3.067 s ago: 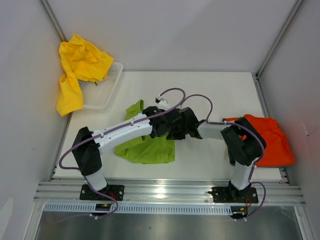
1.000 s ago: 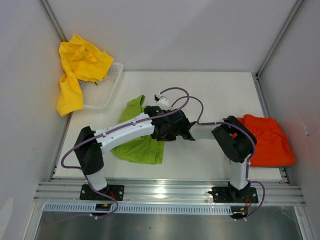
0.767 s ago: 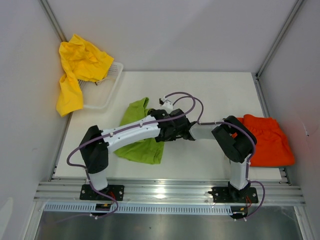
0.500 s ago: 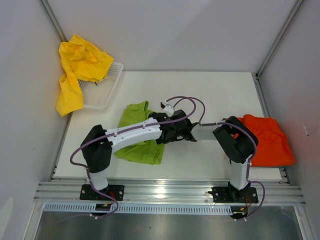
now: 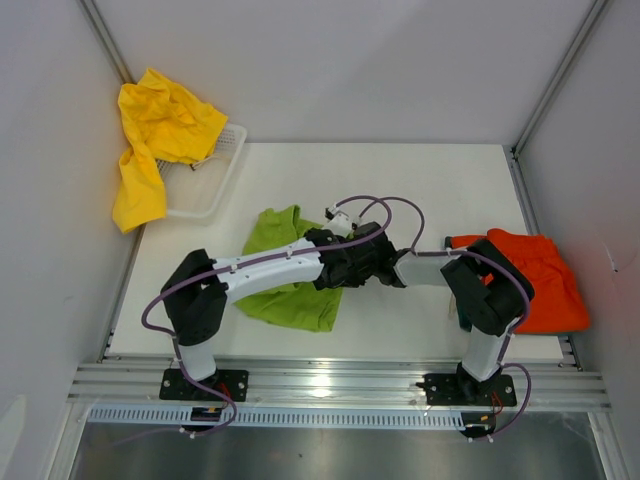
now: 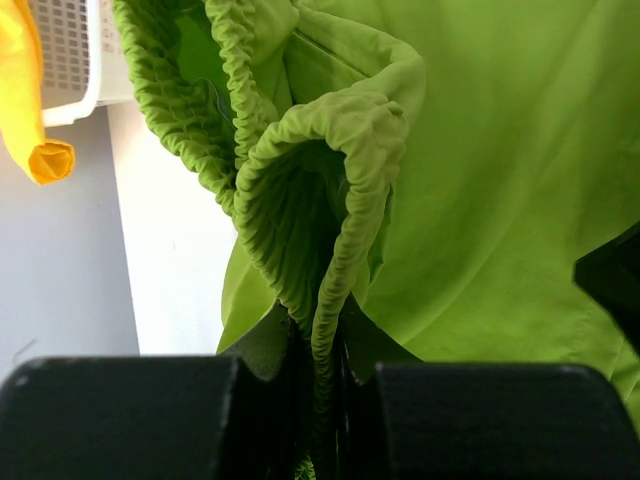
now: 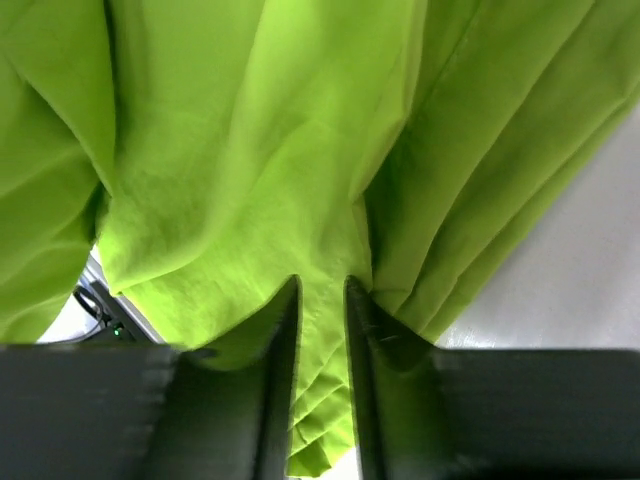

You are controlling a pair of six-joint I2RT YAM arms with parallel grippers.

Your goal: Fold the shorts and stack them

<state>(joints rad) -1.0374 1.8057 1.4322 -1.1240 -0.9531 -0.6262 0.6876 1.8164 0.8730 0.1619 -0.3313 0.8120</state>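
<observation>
Lime green shorts [image 5: 290,305] lie in the middle of the desk [image 5: 430,190] seen from overhead, where both wrists hide the fingers. Wrist views reveal them: left fingers [image 6: 430,420] clamp the elastic waistband, right fingers [image 7: 278,390] are parted over the cloth.

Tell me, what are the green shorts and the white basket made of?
The green shorts look like thin, soft, matte cloth, perhaps cotton: it drapes in folds, and the waistband puckers over elastic. The basket looks like hard white plastic, moulded with a grid of holes.
</observation>
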